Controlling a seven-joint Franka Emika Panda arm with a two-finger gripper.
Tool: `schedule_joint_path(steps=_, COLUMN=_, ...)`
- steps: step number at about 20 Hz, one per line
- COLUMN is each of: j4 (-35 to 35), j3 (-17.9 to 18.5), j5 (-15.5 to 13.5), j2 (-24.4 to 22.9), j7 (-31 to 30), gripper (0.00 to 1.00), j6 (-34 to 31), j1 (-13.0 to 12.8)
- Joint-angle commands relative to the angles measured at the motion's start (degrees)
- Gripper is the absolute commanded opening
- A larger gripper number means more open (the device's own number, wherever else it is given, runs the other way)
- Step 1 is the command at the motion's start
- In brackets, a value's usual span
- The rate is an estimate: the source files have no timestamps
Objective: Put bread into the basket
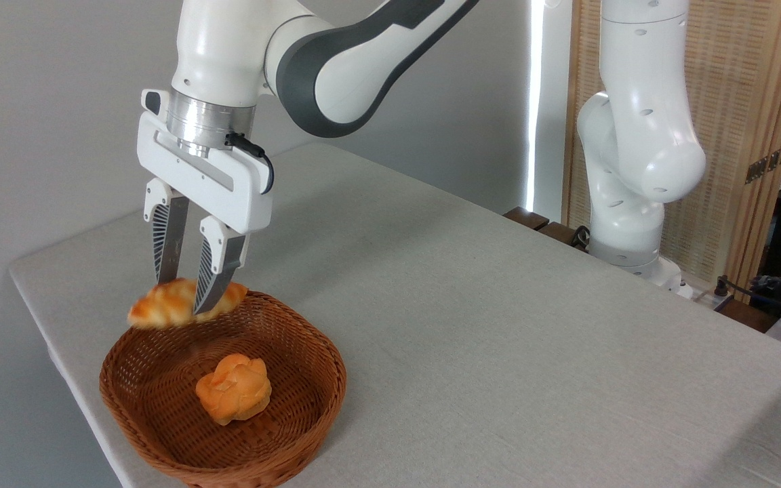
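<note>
Gripper [186, 293] points down, fingers opening and letting go of the bread [160, 306]. Loaf is level in the air, both tapered ends sticking out past the fingers, slightly blurred. It sits over the basket [160, 440] rim at about 11 o'clock, above the far-left edge. Round knotted bun [234, 388] lies on the basket floor near centre, well apart from the loaf. Basket rests at the table [499, 325] near-left corner.
</note>
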Motion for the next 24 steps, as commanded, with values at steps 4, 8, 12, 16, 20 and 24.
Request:
schedule_joint_path(steps=4, j4=1.0, j3=0.6, j5=0.8, j2=1.3, j7=0.0, gripper=1.0, j6=0.7, j1=-0.4)
schedule_joint_path(steps=8, j4=2.2, j3=0.7, j5=0.8, j2=1.1, j7=-0.3, gripper=1.0, j6=0.4, j1=-0.4)
schedule_joint_path(steps=12, j4=7.5, j3=1.7, j5=0.9, j2=1.1, j7=-0.2, gripper=1.0, j6=-8.1, j1=-0.4)
schedule_joint_path(steps=16, j4=12.8, j3=1.6, j5=5.8, j2=0.7, j7=0.5, gripper=1.0, j6=-21.6, j1=-0.5)
schedule_joint_path(steps=20, j4=14.5, j3=1.3, j5=6.8, j2=0.0, j7=0.6, gripper=1.0, j6=-28.4, j1=-0.6)
schedule_joint_path(steps=24, j4=16.3, j3=1.6, j5=6.9, j2=0.0, j7=1.0, gripper=1.0, j6=-31.7, j1=-0.6)
